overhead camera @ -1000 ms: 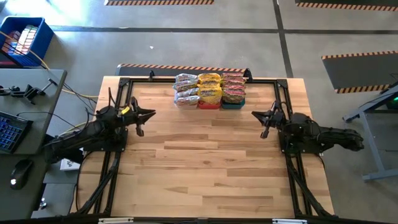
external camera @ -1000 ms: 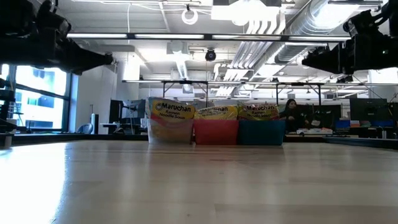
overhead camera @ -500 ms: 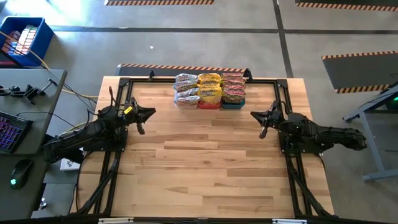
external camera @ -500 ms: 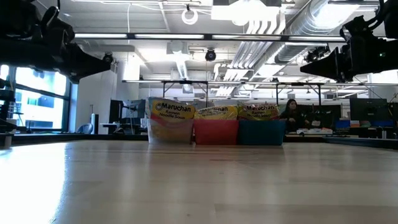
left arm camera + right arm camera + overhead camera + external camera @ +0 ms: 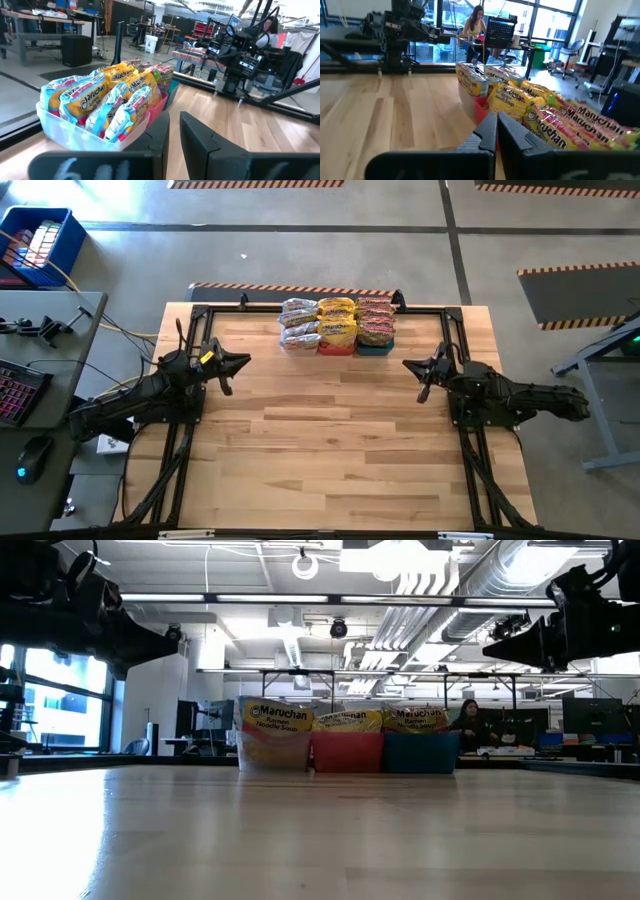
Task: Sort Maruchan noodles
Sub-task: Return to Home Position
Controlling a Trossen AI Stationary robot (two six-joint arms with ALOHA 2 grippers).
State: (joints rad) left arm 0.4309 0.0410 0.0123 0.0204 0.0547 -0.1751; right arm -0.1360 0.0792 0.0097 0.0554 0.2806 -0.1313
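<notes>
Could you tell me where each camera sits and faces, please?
High view: overhead, straight down on table, noodles, left arm, right arm.
Low view: tabletop height, level toward the bins; arms at top corners.
Left wrist: on left arm, past left end effector toward noodles.
Right wrist: likewise, past right end effector.
Shared: both wrist views show the opposite arm.

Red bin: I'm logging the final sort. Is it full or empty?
Full. Yellow noodle packs stand packed above the rim of the red bin. The left gripper and right gripper hang apart from it.
</notes>
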